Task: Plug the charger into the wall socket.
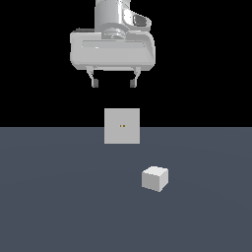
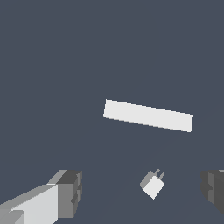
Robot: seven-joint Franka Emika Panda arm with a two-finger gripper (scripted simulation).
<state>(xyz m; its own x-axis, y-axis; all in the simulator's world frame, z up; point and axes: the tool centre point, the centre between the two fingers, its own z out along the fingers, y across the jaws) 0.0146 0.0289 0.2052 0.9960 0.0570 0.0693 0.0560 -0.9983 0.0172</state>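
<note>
The charger (image 1: pixel 155 178) is a small white cube lying on the grey floor, toward the exterior view's right and nearer the camera than the wall socket. The wall socket (image 1: pixel 122 126) is a flat upright white square panel with two tiny orange-yellow dots at its centre. My gripper (image 1: pixel 113 83) hangs high above the socket, open and empty, fingers pointing down. In the wrist view the charger (image 2: pixel 152 185) shows two short prongs and lies between my fingers (image 2: pixel 70 192), far below. The socket (image 2: pixel 148 115) appears there edge-on as a thin white bar.
A flat dark grey floor (image 1: pixel 59 197) spreads under everything. Black background lies behind the socket.
</note>
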